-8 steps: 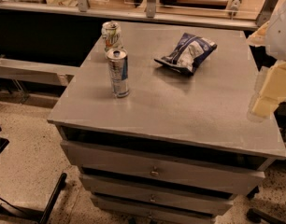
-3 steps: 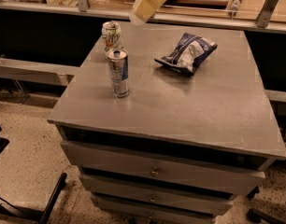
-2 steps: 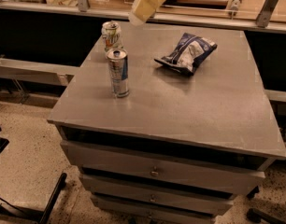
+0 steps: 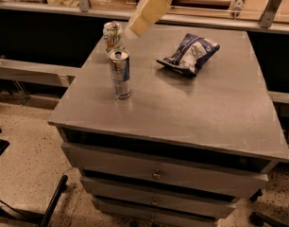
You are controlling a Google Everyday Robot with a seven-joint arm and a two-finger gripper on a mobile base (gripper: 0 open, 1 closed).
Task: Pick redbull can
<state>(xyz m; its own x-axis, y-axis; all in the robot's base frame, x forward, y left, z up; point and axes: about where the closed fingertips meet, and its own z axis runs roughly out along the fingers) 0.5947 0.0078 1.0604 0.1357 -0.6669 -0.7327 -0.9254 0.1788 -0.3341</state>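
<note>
Two cans toward the left of the cabinet top (image 4: 191, 112): farthest back, a short dented white can (image 4: 113, 36); just in front of it, farther in from the left edge, the slim redbull can (image 4: 120, 74), upright, silver and blue, close to its neighbour, touching or not hard to tell. Above and slightly right of both, the gripper (image 4: 143, 14), cream-coloured, tilted down to the left, well clear of the redbull can; carrying nothing, though spread or clenched impossible to tell. Further right, a blue chip bag (image 4: 189, 53), well apart from the cans. Likely risks: coming down too far back and catching the white can instead, or nudging the tall narrow can over, perhaps off the left edge. Cut off at the top: the arm behind the gripper. Hidden: the far sides of both cans.
</note>
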